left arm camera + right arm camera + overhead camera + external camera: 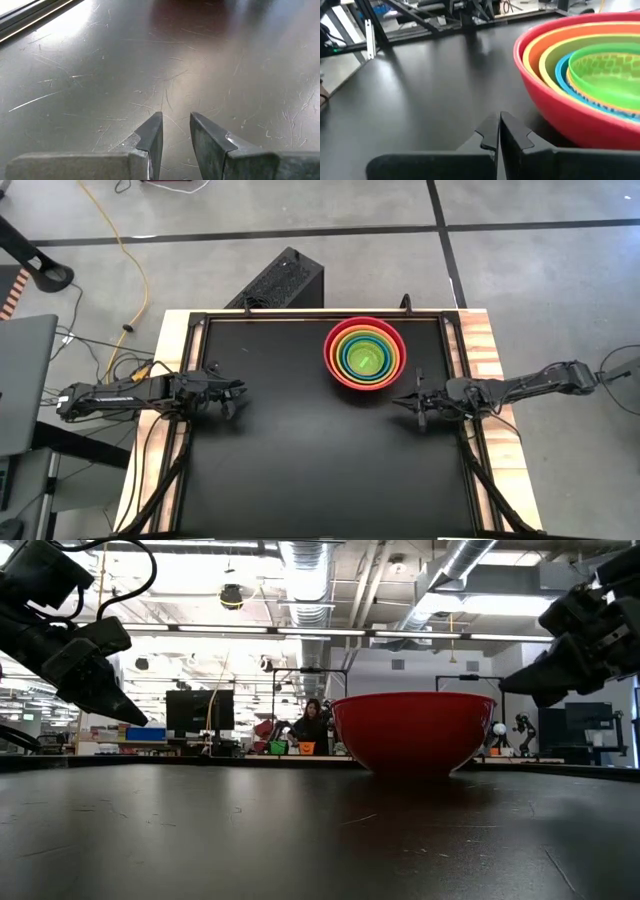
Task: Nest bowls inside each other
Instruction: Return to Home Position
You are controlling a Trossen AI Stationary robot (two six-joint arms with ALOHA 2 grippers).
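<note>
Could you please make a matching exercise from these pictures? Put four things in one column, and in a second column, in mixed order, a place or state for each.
Things:
1. red bowl
2. bright green bowl
3. left gripper
4. right gripper

Places or states:
A. fingers shut, close to the red bowl
B. outermost of the nested bowls
C. fingers slightly apart, over bare table
D. innermost of the nested bowls

Pairs: 1-B, 2-D, 3-C, 4-A

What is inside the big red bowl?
Inside the red bowl sit an orange bowl, a lime bowl, a blue bowl, and a small green bowl on top. Anything beneath that green one is covered.
</note>
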